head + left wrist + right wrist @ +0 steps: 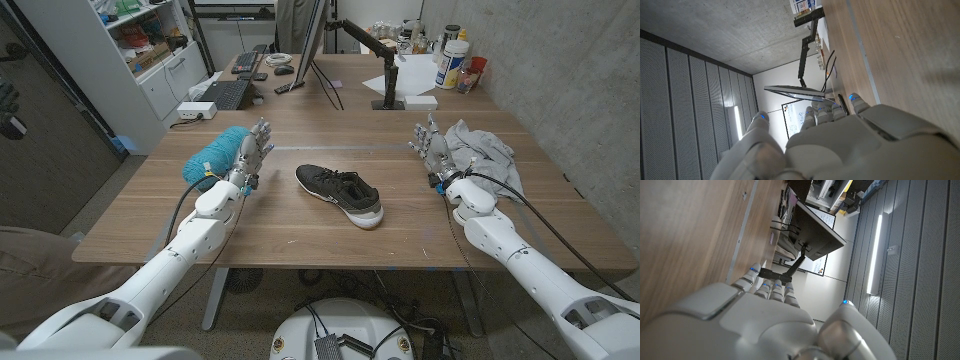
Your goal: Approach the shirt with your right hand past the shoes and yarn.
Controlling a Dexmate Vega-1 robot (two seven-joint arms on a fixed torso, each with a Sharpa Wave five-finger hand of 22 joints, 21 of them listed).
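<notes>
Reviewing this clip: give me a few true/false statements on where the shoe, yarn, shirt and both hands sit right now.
1. The black shoe lies between the two hands. True.
2. The right hand grips the grey shirt. False: it stands open beside the shirt, holding nothing.
3. The teal yarn is by the left hand. True.
4. The shirt lies on the shoe. False: they are well apart.
</notes>
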